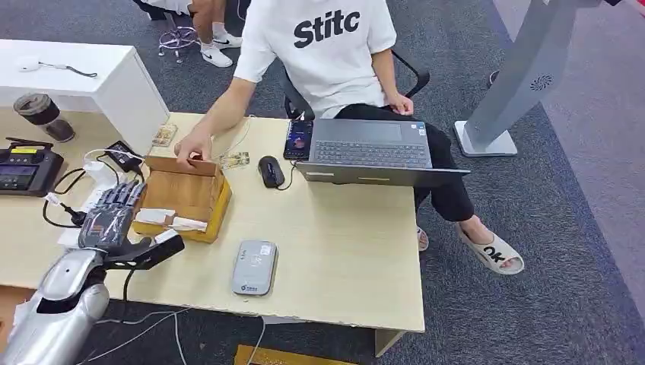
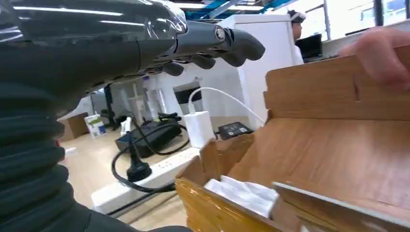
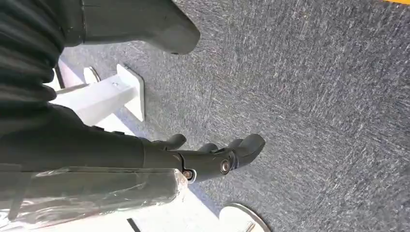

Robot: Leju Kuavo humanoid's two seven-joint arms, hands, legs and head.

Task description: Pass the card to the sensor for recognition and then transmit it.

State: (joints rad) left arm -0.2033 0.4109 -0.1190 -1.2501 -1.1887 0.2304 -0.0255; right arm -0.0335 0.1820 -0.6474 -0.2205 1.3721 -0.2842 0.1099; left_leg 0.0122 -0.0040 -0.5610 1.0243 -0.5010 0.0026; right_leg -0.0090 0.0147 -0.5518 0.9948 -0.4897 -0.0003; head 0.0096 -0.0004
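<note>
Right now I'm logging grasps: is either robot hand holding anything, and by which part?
Nothing is held. The left hand hovers beside the wooden box, fingers spread and holding nothing. The right hand hangs over the carpet, holding nothing.

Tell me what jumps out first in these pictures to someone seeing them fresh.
First, the robot's left hand, fingers apart and holding nothing, beside the left wall of the wooden box on the table. Next, a person's hand resting on the box's far edge, with crumpled white paper lying inside the box near its front. A grey card reader lies flat near the table's front edge.
</note>
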